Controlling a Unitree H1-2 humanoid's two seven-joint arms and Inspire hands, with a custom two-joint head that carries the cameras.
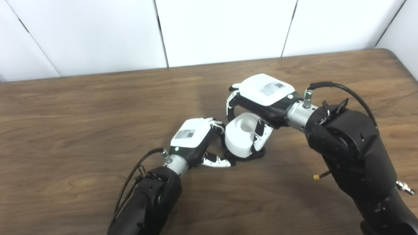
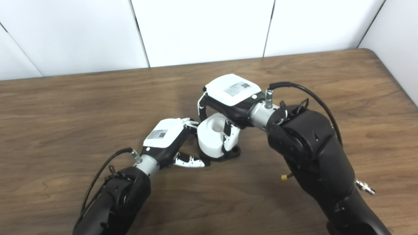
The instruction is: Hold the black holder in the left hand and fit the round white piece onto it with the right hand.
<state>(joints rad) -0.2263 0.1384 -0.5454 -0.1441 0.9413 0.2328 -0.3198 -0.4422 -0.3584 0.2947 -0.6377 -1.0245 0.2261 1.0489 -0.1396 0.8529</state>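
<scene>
The round white piece point(image 1: 240, 137) with a hollow in its top sits on the black holder point(image 1: 253, 156), whose flat base rests on the table. My right hand point(image 1: 264, 94) reaches over from the right and is shut on the white piece, fingers behind it and thumb down its front. My left hand point(image 1: 192, 137) is pressed against the left side. Its fingers point(image 1: 218, 125) curl down at the piece's left side and its thumb point(image 1: 217, 161) lies along the table touching the holder's base. Most of the holder is hidden under the white piece.
The brown wooden table point(image 1: 81, 130) reaches back to a white panelled wall point(image 1: 222, 29). Its right corner point(image 2: 375, 54) is rounded. My right forearm point(image 2: 310, 153) lies across the near right part of the table.
</scene>
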